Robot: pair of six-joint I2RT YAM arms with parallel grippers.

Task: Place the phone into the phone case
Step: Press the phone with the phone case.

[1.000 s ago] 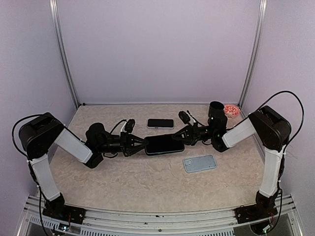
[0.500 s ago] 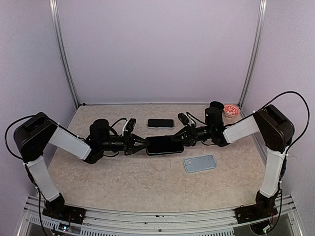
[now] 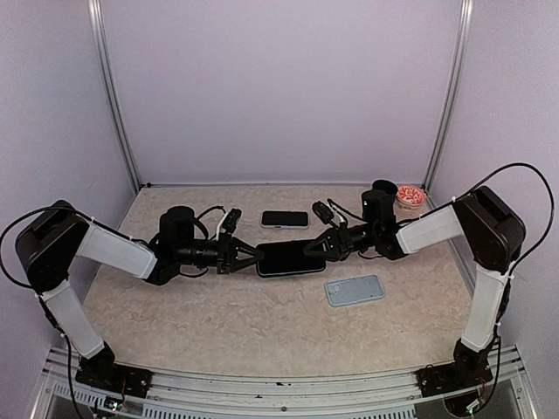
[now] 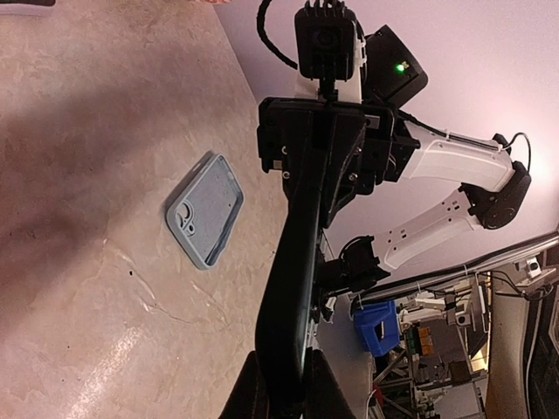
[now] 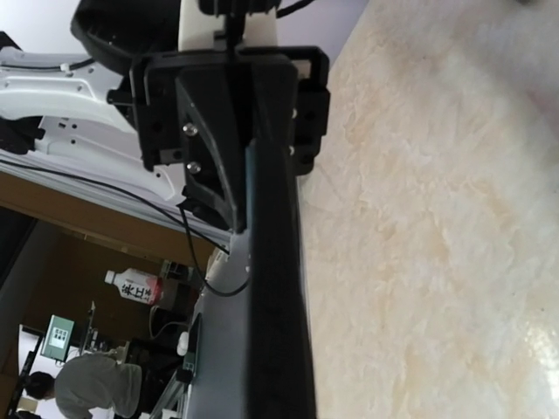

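A black phone (image 3: 288,258) is held flat above the table between both arms. My left gripper (image 3: 251,257) is shut on its left end, and the left wrist view shows the phone edge-on (image 4: 293,288) with my fingers (image 4: 253,397) clamping it. My right gripper (image 3: 316,248) is shut on its right end; the right wrist view shows the phone's dark edge (image 5: 278,297) filling the jaws. The light blue phone case (image 3: 355,290) lies open side up on the table, to the front right of the phone, and also shows in the left wrist view (image 4: 205,210).
A second black phone (image 3: 285,218) lies farther back on the table. A small red and white dish (image 3: 410,195) sits at the back right corner. Walls enclose the table on three sides.
Both arms have shifted slightly, the left shoulder swinging left and the elbows moving back. The phone has stayed held between the two grippers in nearly the same place.
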